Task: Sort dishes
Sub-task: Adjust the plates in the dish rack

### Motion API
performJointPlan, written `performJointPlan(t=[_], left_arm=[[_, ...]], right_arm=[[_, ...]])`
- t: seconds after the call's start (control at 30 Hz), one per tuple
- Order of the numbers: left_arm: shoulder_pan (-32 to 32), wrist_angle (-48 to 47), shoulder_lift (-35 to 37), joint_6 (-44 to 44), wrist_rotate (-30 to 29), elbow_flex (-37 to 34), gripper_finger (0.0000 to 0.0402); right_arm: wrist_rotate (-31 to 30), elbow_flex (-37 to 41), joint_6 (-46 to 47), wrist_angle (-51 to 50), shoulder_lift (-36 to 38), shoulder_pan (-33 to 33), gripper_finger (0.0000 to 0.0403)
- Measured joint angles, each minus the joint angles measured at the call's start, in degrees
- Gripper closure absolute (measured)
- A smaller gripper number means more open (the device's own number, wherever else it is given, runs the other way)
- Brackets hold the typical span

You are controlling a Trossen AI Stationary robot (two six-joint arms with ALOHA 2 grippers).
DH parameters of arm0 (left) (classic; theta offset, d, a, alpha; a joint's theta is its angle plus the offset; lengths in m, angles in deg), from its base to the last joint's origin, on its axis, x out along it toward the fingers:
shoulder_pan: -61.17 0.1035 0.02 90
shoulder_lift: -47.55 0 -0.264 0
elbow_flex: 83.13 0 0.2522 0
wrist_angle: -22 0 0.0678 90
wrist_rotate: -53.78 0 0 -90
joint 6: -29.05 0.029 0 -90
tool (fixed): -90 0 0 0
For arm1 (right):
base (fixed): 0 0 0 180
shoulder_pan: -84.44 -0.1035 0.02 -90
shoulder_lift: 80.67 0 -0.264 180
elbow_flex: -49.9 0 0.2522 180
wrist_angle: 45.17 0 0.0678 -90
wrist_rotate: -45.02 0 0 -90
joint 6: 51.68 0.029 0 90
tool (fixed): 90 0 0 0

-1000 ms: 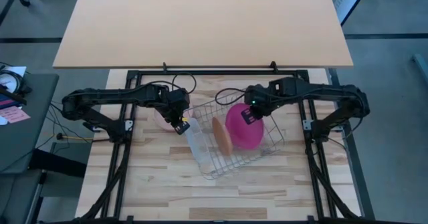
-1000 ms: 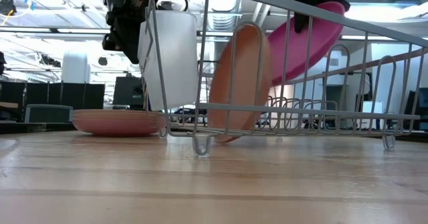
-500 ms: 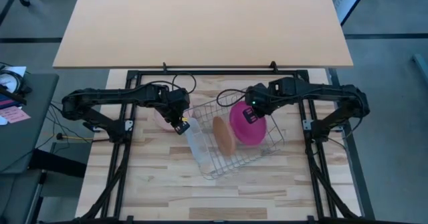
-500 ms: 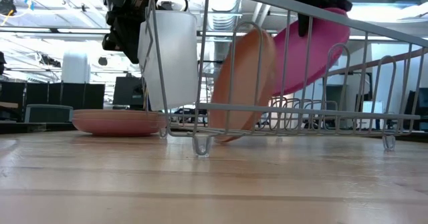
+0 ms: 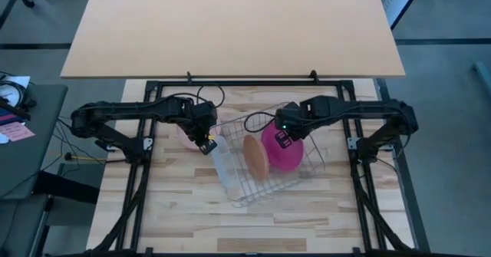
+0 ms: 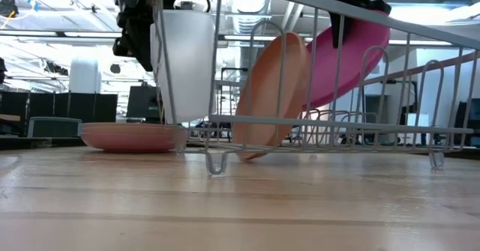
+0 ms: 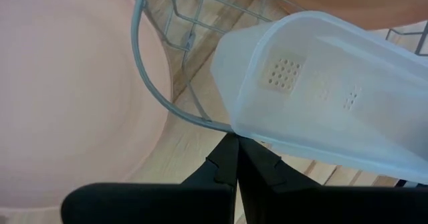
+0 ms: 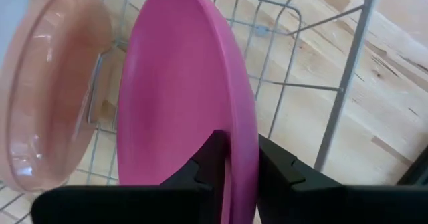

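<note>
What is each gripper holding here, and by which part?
Right gripper: shut on the rim of the round magenta pink plastic plate, inside the silver wire rack. Left gripper: shut on an edge of the translucent white rectangular tray.

Pale pink plate (image 5: 186, 134) mostly hidden under left gripper (image 5: 205, 143); stack count unclear, perhaps several.

2 dark jointed arms (black cables)
</note>
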Motion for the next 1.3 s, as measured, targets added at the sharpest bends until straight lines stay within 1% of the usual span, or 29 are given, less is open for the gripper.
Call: performJointPlan(t=[0.17,0.4,0.57,0.73,0.9,1.3], left_arm=[[0.0,0.2,0.0,0.1,-0.1,0.0,0.0401],[0.0,0.6,0.0,1.6,-0.2,0.0,0.0402],[0.0,0.6,0.0,2.2,-0.2,0.0,0.0401],[0.0,0.6,0.0,2.9,-0.6,0.0,0.0401],[0.0,0.6,0.0,3.5,-1.0,0.0,0.0402],[0.0,0.6,0.0,4.0,-0.8,0.0,0.0401]], right_arm=[[1.7,-0.8,1.7,-0.5,0.0,-0.3,0.0337],[0.3,-4.5,1.7,-5.7,-0.6,-0.2,0.0340],[0.4,-4.6,1.7,-7.2,-0.1,0.2,0.0355],[0.6,-6.5,2.1,-9.1,-0.1,0.3,0.0369],[0.8,-8.2,4.5,-9.2,0.0,0.2,0.0367],[-0.1,-8.2,7.7,-11.6,-1.7,-0.4,0.0367]])
